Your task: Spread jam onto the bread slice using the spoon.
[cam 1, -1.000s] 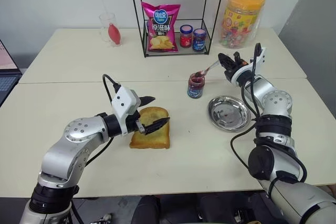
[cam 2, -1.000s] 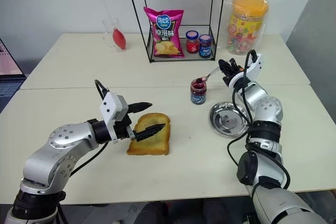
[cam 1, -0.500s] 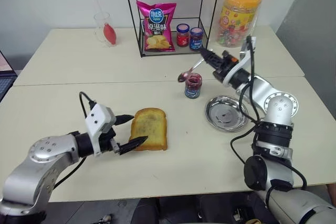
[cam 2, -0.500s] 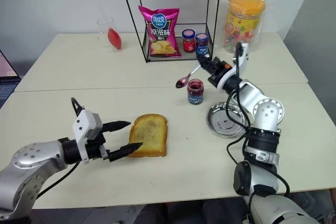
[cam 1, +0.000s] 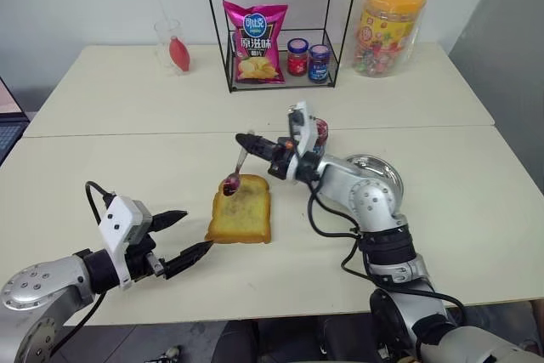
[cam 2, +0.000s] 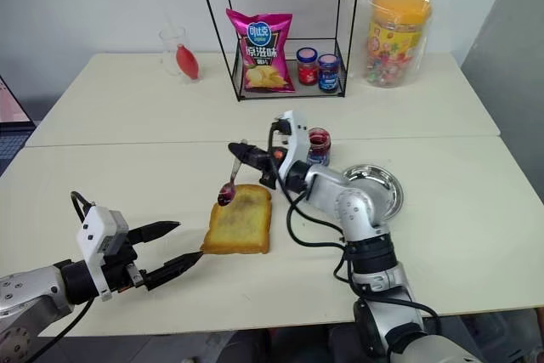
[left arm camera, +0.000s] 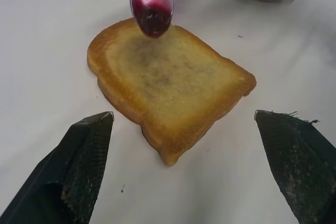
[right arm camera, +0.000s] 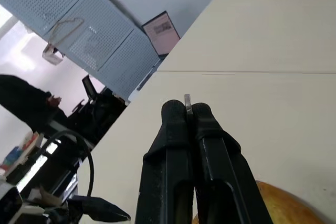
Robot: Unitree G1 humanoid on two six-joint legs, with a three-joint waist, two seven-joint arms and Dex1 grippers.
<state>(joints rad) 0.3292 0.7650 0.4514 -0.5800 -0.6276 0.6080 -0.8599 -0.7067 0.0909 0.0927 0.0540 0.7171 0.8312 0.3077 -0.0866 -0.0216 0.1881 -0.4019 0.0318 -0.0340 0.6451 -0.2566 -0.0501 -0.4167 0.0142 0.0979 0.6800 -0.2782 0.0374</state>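
Observation:
The bread slice (cam 1: 240, 214) lies flat on the near table, its browned face bare. My right gripper (cam 1: 248, 140) is shut on the handle of the spoon (cam 1: 237, 165), which slants down from it. The spoon's bowl (left arm camera: 152, 6) carries a glossy dark red lump of jam and hangs at the bread's far left corner. Whether it touches the bread I cannot tell. The jam jar (cam 2: 320, 144) stands behind my right wrist, partly hidden. My left gripper (cam 1: 191, 234) is open, near-left of the bread and apart from it, fingers (left arm camera: 84, 166) pointing at the slice.
A round metal dish (cam 1: 378, 167) sits right of the bread, behind my right arm. At the back, a wire rack (cam 1: 229, 40) holds a chips bag (cam 1: 255, 31) and two capped jars. A candy jar (cam 1: 389, 23) stands back right, a glass (cam 1: 172, 44) back left.
My right arm swung left from the jam jar, carrying the loaded spoon over the bread's far corner. My left gripper drew back from the bread toward the near left, still open.

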